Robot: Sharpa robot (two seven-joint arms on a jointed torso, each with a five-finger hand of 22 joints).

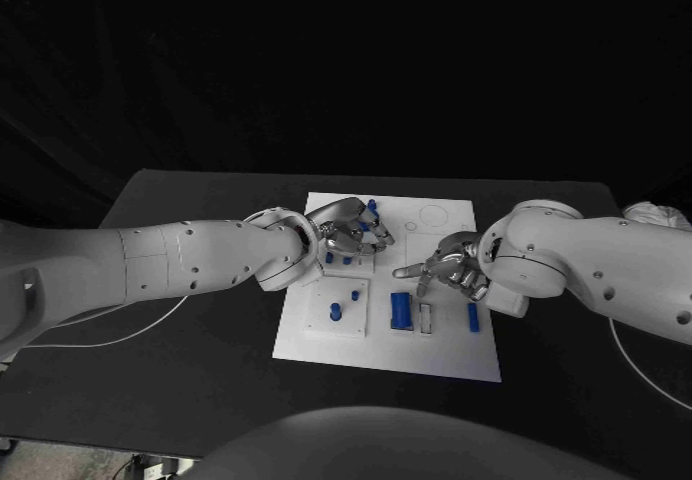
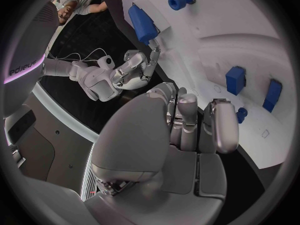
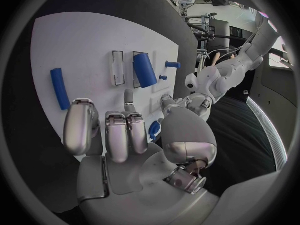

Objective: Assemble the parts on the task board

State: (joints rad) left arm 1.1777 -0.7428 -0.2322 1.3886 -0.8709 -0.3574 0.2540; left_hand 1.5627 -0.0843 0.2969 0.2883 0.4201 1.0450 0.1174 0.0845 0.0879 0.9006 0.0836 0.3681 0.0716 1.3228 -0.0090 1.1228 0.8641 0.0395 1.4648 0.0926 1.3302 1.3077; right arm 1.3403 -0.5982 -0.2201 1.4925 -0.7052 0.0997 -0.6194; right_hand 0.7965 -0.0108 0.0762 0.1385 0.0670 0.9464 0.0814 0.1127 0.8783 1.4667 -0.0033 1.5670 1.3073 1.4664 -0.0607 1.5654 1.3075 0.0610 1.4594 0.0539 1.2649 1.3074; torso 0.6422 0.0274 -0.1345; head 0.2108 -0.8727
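Over the white rectangular task board point(image 1: 387, 340), mid-table, both hands hover. The silver left hand point(image 1: 343, 228) curls its fingers near small blue parts point(image 1: 369, 212) at the far end; whether it pinches one, I cannot tell. The silver right hand point(image 1: 444, 270) hangs mostly curled, index finger out, empty. Likely picking; next calls for a clean pinch.

A black table point(image 1: 202, 330) stands before a dark backdrop, with a white cable point(image 1: 123, 335) lying across it

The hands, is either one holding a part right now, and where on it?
It cannot be told. Both the left hand and the right hand hover with curled fingers over the board; no part shows in either.
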